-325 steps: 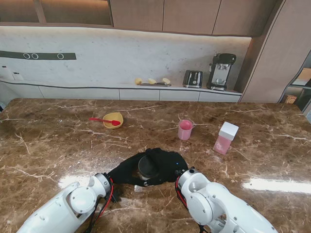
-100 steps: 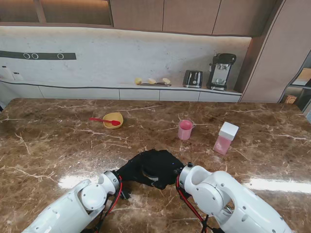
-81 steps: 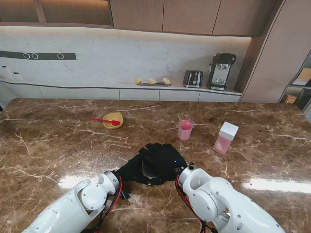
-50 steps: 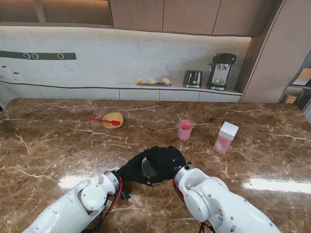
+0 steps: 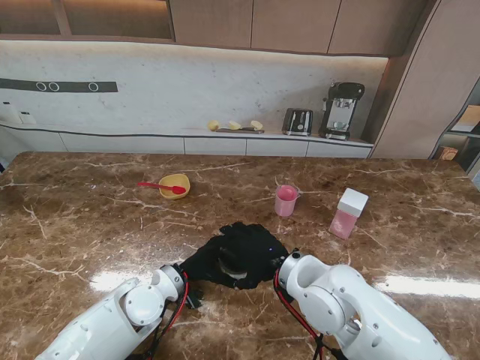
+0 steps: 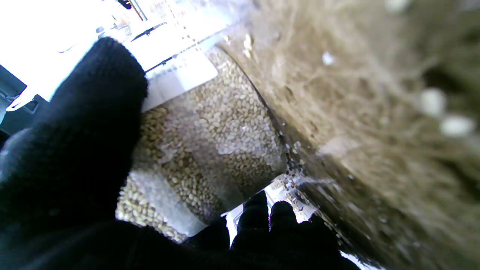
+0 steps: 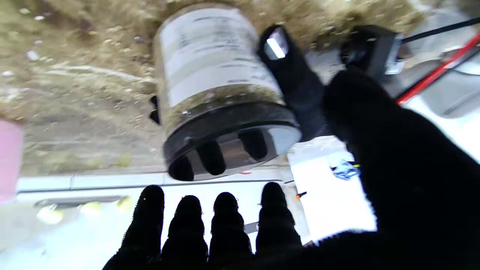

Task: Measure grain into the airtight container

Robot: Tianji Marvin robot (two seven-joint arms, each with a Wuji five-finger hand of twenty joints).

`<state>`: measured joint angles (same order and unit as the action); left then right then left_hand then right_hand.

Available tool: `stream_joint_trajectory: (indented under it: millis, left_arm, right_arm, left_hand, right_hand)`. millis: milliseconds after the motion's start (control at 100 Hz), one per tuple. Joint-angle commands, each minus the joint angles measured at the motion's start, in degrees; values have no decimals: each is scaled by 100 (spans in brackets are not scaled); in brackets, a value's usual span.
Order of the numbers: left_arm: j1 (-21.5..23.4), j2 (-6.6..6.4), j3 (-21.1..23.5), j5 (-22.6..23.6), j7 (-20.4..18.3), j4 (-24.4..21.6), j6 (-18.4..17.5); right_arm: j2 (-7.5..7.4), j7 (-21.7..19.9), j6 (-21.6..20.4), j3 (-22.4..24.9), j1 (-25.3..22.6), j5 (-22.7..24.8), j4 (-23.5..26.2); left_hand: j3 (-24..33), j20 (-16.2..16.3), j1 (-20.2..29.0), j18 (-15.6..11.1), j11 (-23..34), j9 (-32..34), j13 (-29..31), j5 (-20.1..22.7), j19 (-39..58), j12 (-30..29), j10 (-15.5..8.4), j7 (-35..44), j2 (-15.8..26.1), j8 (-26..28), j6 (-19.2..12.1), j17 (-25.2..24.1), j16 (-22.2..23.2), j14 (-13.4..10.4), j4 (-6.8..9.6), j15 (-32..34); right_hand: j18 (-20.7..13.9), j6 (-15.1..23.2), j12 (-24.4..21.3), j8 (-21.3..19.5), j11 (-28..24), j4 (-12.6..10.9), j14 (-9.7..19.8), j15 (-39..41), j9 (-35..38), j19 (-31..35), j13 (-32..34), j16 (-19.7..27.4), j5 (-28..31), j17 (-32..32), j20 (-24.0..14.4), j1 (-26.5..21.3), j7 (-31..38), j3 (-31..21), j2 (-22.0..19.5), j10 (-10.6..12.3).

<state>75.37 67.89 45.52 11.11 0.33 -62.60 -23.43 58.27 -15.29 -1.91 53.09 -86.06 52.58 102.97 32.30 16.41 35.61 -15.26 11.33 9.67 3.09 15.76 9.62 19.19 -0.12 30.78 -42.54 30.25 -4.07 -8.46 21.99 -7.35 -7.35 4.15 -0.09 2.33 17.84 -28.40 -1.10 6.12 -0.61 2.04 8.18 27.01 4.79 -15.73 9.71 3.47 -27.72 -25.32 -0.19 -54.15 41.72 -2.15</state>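
Nearest to me, at the front edge of the desk, both black-gloved robot hands meet over a grain jar. Left robot hand is clamped round the jar's clear body; left wrist view shows pale grain packed inside w/ a white label, thumb pressed on the wall, other fingertips curling round the far side. Jar stands upright on the desk. Right robot hand sits over the jar's black lid; right wrist view shows its four fingers spread apart, just clear of the lid rim, so it's unclenched and grasping nothing.

Farther from me and to the right: pink cup, then an airtight container w/ white lid and pink body, well apart from both hands. Farther from me on the left: yellow bowl w/ a red spoon resting across it.
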Motion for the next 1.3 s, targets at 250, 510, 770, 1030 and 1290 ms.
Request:
stream_joint_trajectory:
  millis: [250, 510, 770, 1030, 1290]
  left_arm:
    - [271, -32, -133, 62, -130, 368, 95]
    - [266, -26, -140, 62, -113, 380, 70]
    - [260, -25, -149, 61, -112, 396, 33]
    - [281, -28, -119, 57, -112, 368, 70]
    - [288, -37, -113, 39, -145, 354, 74]
  right_arm:
    - [100, 8, 1133, -380, 94, 449, -96]
    - [212, 874, 1064, -601, 265, 464, -544]
    - [182, 718, 1112, -652, 304, 595, -524]
    - [183, 821, 503, -455, 227, 377, -526]
    - [232, 1155, -130, -163, 110, 34, -603]
  left_hand:
    - [1494, 280, 744, 1399, 64, 124, 171, 584, 1224, -52, -54, 668, 1819, 131, -703, 705, 44, 762, 164, 214]
    - [1524, 278, 746, 1398, 91, 133, 186, 606, 1248, -38, -54, 693, 1813, 137, -710, 710, 51, 766, 163, 226]
    - [1542, 267, 735, 1396, 100, 133, 184, 618, 1259, -40, -52, 724, 1812, 151, -711, 705, 50, 769, 161, 224]
    - [1541, 255, 738, 1391, 92, 127, 180, 621, 1257, -45, -52, 736, 1822, 159, -700, 702, 46, 759, 159, 217]
    - [1518, 245, 746, 1389, 86, 125, 176, 598, 1249, -48, -51, 727, 1834, 160, -696, 701, 41, 759, 159, 209]
  right_hand:
    - [-51, -806, 1672, -2124, -1612, -263, 256, 2501, 33, 1342, 1136, -1546, -261, -1196, -916, 1279, 1192, 1378, -545, 32]
    - [56, -573, 2141, -2244, -2970, -195, 584, 4072, 827, 3247, 2946, -2265, 387, -2845, -1032, 452, 1542, 1886, -549, 300]
    - [146, -446, 1947, -2018, -2827, -110, 400, 3546, 1386, 3373, 3417, -2007, 763, -3420, -557, -387, 1412, 1413, -545, 352]
    - [127, -67, 1832, -1834, -2892, 107, 428, 3376, 2201, 3456, 3696, -1939, 1761, -3900, -131, -942, 1958, -1428, 343, 476]
    - [119, 161, 2030, -2004, -3008, 95, 479, 3459, 2475, 3361, 3630, -2051, 2021, -3830, -119, -1093, 2511, -1724, 443, 596]
